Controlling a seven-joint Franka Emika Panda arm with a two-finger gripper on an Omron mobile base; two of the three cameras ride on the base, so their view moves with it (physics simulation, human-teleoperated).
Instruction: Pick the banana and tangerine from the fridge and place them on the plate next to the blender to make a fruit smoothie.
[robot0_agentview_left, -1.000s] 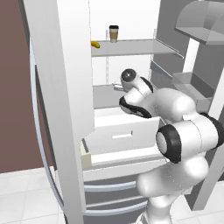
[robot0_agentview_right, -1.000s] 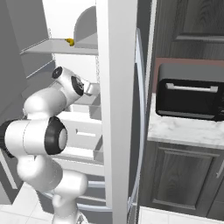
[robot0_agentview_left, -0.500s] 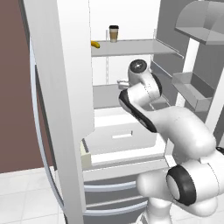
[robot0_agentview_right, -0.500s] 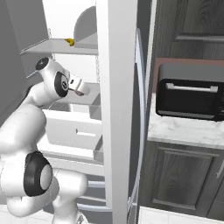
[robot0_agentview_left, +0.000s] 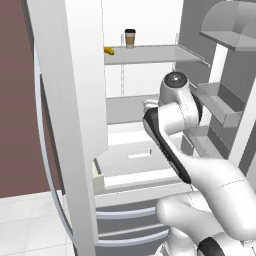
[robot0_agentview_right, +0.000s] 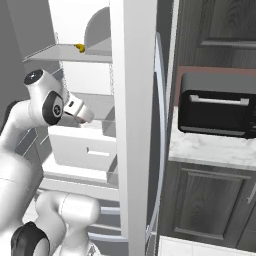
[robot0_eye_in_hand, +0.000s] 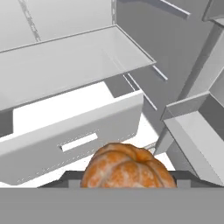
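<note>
My gripper (robot0_eye_in_hand: 127, 178) is shut on the tangerine (robot0_eye_in_hand: 127, 168), a round orange fruit that sits low in the hand view. The hand (robot0_agentview_right: 80, 111) hovers inside the open fridge (robot0_agentview_left: 75, 100), in front of the middle shelf and above the pulled-out drawer (robot0_eye_in_hand: 74, 131). The banana (robot0_agentview_left: 109, 50) lies on the top shelf, also seen as the banana (robot0_agentview_right: 79, 48) at the shelf's edge in the right base view. The plate and the blender are out of view.
A tan coffee cup (robot0_agentview_left: 130, 38) stands next to the banana on the top shelf. Door bins (robot0_agentview_left: 217, 102) jut out on the right. A black toaster oven (robot0_agentview_right: 217, 111) sits on a marble counter (robot0_agentview_right: 210, 150) right of the fridge.
The arm has swung round, its elbow links turning and sinking. The hand has drawn slightly back from the shelf, still shut on the tangerine. The banana and cup have not moved.
</note>
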